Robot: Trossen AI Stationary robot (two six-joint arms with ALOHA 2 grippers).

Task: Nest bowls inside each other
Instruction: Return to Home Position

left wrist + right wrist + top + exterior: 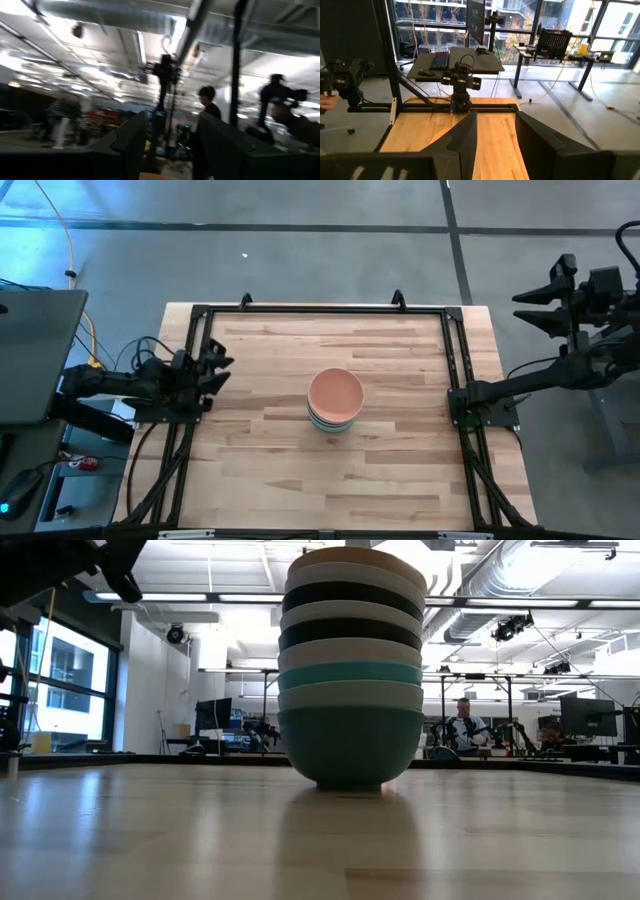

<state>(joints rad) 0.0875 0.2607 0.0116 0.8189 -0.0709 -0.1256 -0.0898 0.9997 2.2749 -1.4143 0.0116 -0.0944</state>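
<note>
**Nine Bowls Nested, Arms Parking at the Table's Edges**

The stack of bowls [335, 405] is standing near the middle of the high view on the wooden table [400, 470]. It is filling the centre of the low view as one column. The left gripper [220, 370] is hanging over the table's left edge, at middle left of the high view, with its fingers spread and nothing between them. Its wrist view is pointing up into the room, where a person [206, 100] is showing. The right gripper [530, 308] is sitting off the table at the upper right of the high view, likewise spread and empty.

Judging by this, the nesting looks finished and the step in hand is parking the arms. Doing it well is calling for keeping both grippers well apart from the column and travelling high and outward, not across the middle. It also means avoiding any knock to the black frame [320, 310] bordering the table, since so tall a stack would probably rock easily.

The bowls are looking smooth, round and glossy, with their rims layering tightly. A teal bowl [350, 745] is at the bottom, then pale mint, teal, white, black, white, black and white, with a salmon-pink bowl [355, 555] on top. The tabletop is showing pale butcher-block strips with a soft sheen.
</note>
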